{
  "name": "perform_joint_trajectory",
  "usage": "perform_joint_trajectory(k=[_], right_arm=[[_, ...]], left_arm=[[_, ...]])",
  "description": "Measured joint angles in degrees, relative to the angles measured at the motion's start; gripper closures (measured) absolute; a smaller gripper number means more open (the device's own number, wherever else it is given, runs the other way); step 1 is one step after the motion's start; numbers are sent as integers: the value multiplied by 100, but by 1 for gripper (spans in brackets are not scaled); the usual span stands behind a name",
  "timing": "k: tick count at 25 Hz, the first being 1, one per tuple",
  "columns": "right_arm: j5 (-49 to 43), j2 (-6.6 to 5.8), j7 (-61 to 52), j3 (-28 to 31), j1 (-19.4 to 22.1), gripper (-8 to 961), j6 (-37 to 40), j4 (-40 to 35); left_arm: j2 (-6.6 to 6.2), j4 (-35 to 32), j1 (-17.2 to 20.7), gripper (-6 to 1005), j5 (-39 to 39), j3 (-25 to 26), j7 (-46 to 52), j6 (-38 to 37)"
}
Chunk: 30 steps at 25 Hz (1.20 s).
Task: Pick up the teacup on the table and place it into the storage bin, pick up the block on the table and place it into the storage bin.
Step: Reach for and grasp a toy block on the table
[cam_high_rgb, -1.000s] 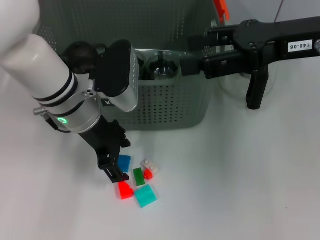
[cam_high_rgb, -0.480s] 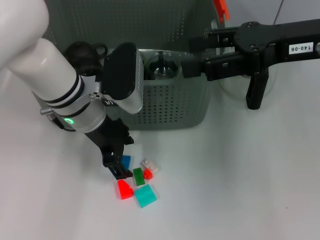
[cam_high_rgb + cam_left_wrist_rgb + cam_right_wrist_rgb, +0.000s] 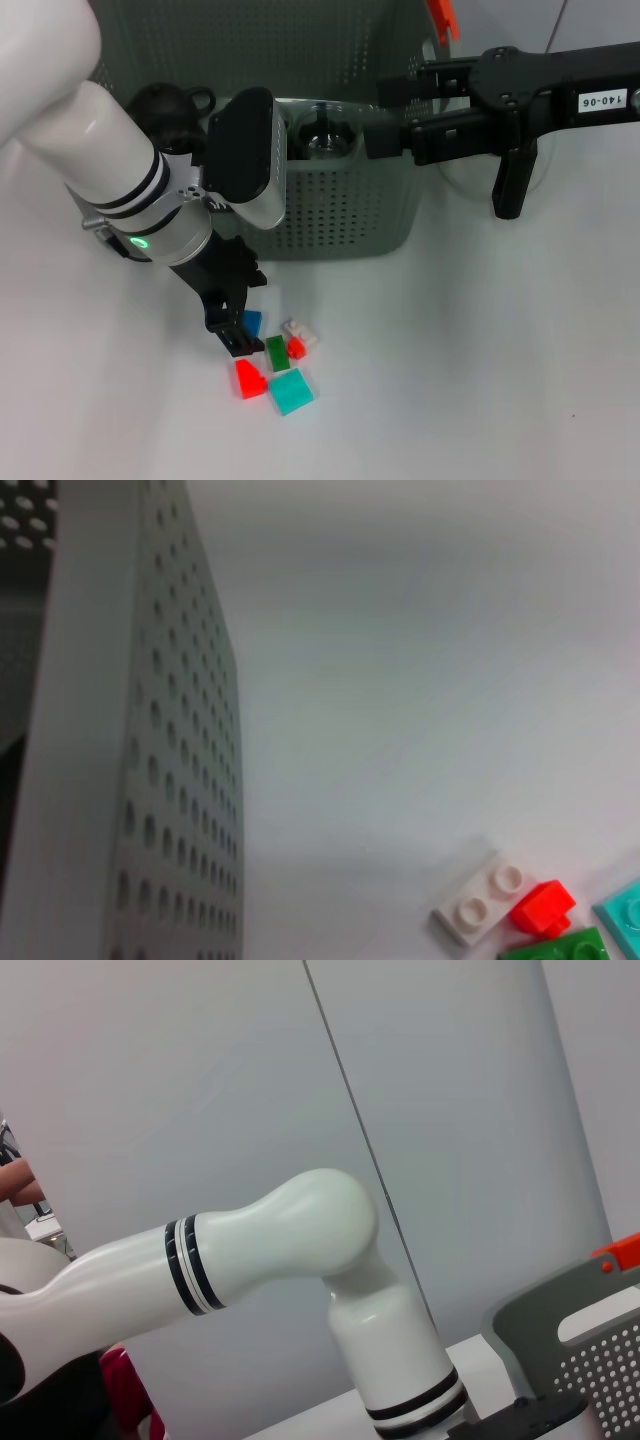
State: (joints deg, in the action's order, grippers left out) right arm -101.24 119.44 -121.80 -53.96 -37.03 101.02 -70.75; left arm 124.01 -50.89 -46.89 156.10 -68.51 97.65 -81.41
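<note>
— Which step am I on?

— The block step, I judge. A clear glass teacup [image 3: 325, 137] already sits inside the large grey perforated plastic storage bin [image 3: 345, 215]. My left end effector [image 3: 232, 335] reaches down onto the plain white tabletop [image 3: 480, 360] at the small blue plastic block [image 3: 251, 322], its dark fingers widely parted, one touching that block. Whether they grip it, I cannot tell.

— And next?

— Closing on the blue block without nudging the green block [image 3: 277, 352], red block [image 3: 249, 380] and teal block [image 3: 291, 391] just beside it. My right end effector [image 3: 385, 112] hangs over the bin's rim, fingers spread, holding nothing.
</note>
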Motion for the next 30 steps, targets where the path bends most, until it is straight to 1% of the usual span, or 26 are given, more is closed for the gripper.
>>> perform_joint_trajectory(k=[15,21,30], right_arm=[[2,42,78,56,0,72,9,95],[12,45,154,56,-1,72,10,160],[17,45,211,52,3,72,12,221]], left_arm=[[-7,33,80,238,-3,3,-127,11],[-9,44,89,282,-1,19,-165,-4],[-12,27,92,282,0,2,-178,-34]])
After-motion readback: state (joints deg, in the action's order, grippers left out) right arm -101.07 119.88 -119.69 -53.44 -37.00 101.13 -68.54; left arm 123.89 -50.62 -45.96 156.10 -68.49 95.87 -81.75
